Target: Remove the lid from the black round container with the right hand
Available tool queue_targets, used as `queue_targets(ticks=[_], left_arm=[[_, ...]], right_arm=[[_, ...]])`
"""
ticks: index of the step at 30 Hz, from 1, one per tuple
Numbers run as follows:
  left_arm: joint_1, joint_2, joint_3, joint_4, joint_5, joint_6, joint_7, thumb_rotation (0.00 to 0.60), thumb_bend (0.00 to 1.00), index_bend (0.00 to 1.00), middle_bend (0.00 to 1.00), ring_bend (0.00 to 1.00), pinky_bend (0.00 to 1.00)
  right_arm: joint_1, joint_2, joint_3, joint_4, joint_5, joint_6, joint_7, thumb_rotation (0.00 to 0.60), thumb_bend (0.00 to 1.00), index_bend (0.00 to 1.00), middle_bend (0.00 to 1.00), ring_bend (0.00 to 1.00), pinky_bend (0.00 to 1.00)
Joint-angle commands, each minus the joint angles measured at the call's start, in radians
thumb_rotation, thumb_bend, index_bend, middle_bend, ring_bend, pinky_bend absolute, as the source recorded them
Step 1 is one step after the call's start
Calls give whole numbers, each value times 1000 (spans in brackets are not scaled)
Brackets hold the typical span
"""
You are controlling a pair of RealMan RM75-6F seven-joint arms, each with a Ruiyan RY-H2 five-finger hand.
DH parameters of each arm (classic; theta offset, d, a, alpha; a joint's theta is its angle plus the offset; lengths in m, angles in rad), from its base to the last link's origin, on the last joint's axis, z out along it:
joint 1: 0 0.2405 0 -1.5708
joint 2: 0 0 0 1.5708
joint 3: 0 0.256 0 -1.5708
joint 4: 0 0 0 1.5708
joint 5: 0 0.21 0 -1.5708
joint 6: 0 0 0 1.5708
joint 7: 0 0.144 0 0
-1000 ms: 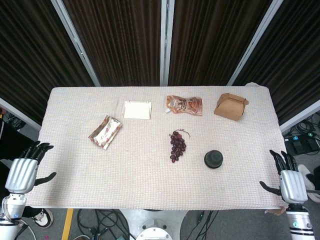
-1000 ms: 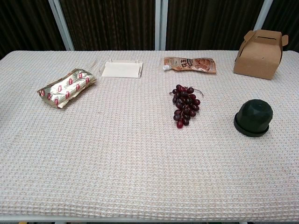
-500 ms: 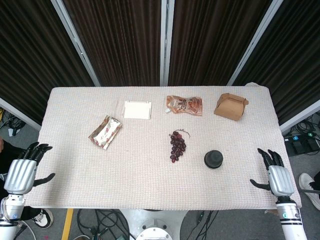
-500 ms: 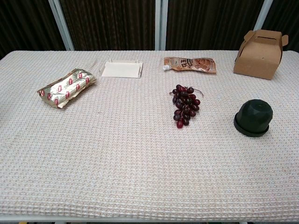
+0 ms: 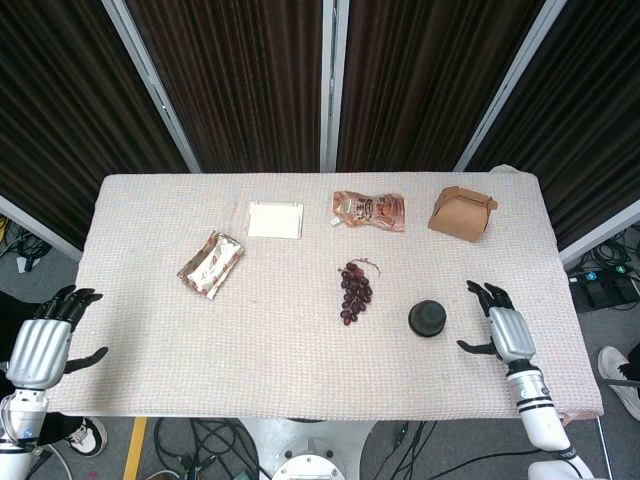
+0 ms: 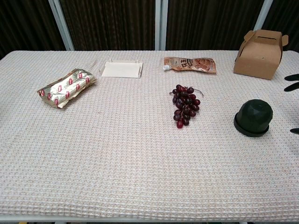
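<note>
The black round container (image 5: 427,318) (image 6: 253,117) stands on the table's right half with its domed lid on. My right hand (image 5: 500,326) hovers just right of it over the table, fingers spread and empty, a small gap between thumb and container. Only its dark fingertips (image 6: 291,82) show at the right edge of the chest view. My left hand (image 5: 45,340) hangs open off the table's left edge, far from the container.
A bunch of dark grapes (image 5: 354,290) lies left of the container. A brown cardboard box (image 5: 461,213), an orange pouch (image 5: 370,210), a white tray (image 5: 274,219) and a foil snack packet (image 5: 210,264) lie farther back and left on the woven cloth (image 5: 280,360).
My right hand has moved left from beyond the table's right edge to a spot over the table beside the container. The left hand stays put.
</note>
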Motion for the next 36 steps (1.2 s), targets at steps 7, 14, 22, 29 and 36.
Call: queue_targets(ticks=[7,14,22,29,36], left_arm=[[-1,-6,-1,10,4,3,-2,600,36,237,194,124,273],[-2,-5,-1,7,5,3,-3,600,35,237,194,124,273],[-3,-7,-2,11,4,0,-7,600,36,237,194,125,274],[-3,-9,1,17,5,-1,-11,600,36,237,194,125,274],[-3,-10,2,21,5,-2,-15,600,36,237,194,125,275]], right_arm=[[29,-31,-3,11,25,-43,-9,600,8,65,161,0,0],[61,-49,-2,17,44,-94,-4,600,8,66,173,0,0],[78,-80,-1,35,65,-116,-20,600,9,66,176,0,0],[86,-97,-3,44,62,-117,-5,600,10,66,177,0,0],[96,-108,-1,54,67,-120,-2,600,16,66,188,0,0]])
